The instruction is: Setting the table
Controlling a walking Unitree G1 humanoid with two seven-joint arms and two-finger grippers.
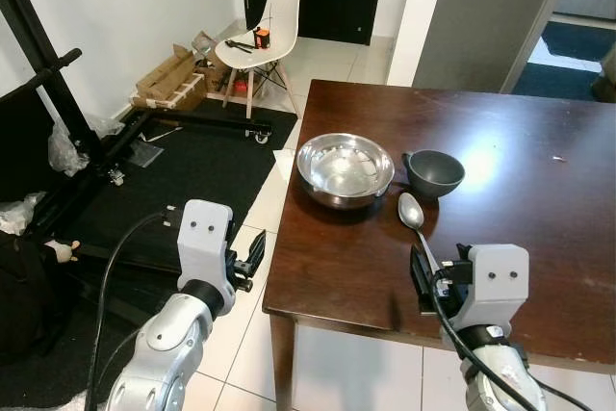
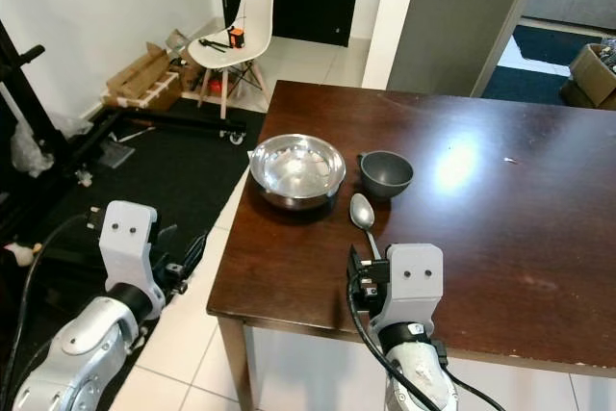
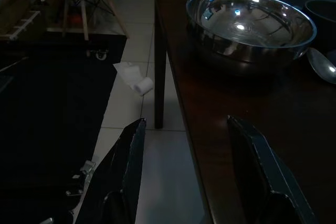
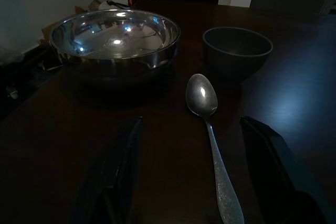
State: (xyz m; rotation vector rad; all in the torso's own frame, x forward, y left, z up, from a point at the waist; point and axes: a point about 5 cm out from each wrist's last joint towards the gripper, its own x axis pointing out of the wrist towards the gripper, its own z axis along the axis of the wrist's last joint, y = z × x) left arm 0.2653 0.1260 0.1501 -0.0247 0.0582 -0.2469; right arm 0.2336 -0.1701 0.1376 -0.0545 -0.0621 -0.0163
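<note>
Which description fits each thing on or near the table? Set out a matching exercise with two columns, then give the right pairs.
Column one:
1. steel bowl
2. grey bowl
3. spoon
4. white chair

Column two:
A. lying between the open fingers of the right end effector
B. largest, shiny, near the table's left edge
C. on the floor, small objects on its seat
D. dark, matte, right of the shiny bowl

Pairs: 1-B, 2-D, 3-A, 4-C

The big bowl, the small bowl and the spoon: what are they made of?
The big bowl looks like polished steel, mirroring lights. The small bowl is matte grey, perhaps ceramic or plastic; unclear. The spoon looks like silvery metal with a shiny scoop.
</note>
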